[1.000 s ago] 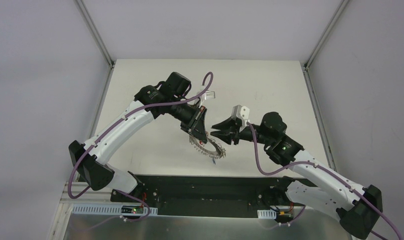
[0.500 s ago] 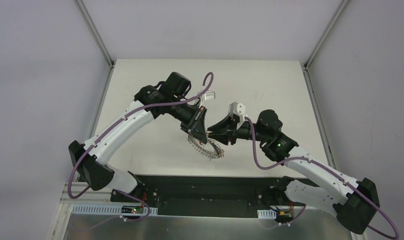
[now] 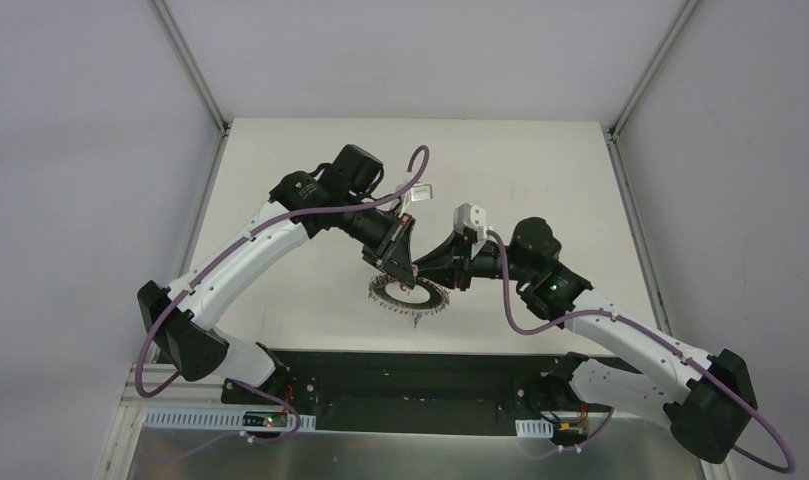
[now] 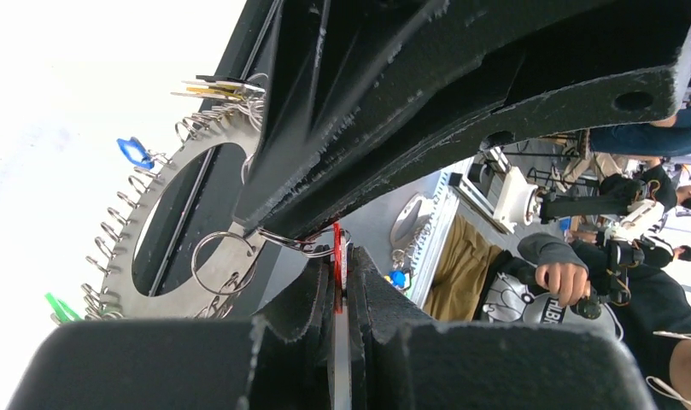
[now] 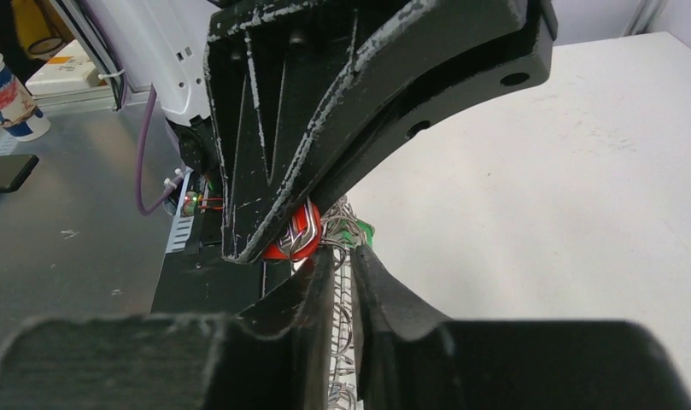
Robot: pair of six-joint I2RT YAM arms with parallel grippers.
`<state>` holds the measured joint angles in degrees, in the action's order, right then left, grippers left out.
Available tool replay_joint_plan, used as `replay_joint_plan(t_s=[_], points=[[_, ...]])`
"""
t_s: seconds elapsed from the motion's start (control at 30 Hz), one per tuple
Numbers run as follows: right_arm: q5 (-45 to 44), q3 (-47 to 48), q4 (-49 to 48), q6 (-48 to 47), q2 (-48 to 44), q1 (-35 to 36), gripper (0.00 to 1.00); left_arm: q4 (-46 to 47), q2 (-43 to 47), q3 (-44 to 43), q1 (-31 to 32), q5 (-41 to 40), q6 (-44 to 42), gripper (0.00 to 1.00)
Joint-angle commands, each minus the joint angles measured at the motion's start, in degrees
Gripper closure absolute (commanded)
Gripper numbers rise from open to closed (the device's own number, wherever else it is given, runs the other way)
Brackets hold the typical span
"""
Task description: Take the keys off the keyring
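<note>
Angling inward, left tool [image 3: 407, 274] pinching red-tagged key [image 4: 337, 254], right tool [image 3: 429, 270] alongside

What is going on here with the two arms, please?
The robot is working the keys off the keyring. The left tool is shut on a red-tagged key, seemingly not yet off the ring. The right tool has its fingers astride the keyring's rim beside it; whether they grip is unclear. Other tagged keys hang there too.
</note>
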<state>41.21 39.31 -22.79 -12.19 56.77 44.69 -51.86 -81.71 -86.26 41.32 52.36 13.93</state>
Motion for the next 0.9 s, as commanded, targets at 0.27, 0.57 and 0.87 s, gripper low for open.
replay_joint_plan(t_s=[0.27,0.57,0.87], points=[[5.90,-1.06,-6.91,1.44,-1.34,-0.04,1.00,0.86,1.69,-0.94,0.44,0.64,-1.84,1.00],[-3.50,-3.26,0.54,-18.37,-7.72,3.64,1.00,0.81,0.14,-0.23,0.43,2.51,-0.17,1.00],[-7.40,-2.52,6.38,-27.66,-9.10,6.07,0.95,0.80,-0.56,-0.60,0.43,2.98,0.26,1.00]])
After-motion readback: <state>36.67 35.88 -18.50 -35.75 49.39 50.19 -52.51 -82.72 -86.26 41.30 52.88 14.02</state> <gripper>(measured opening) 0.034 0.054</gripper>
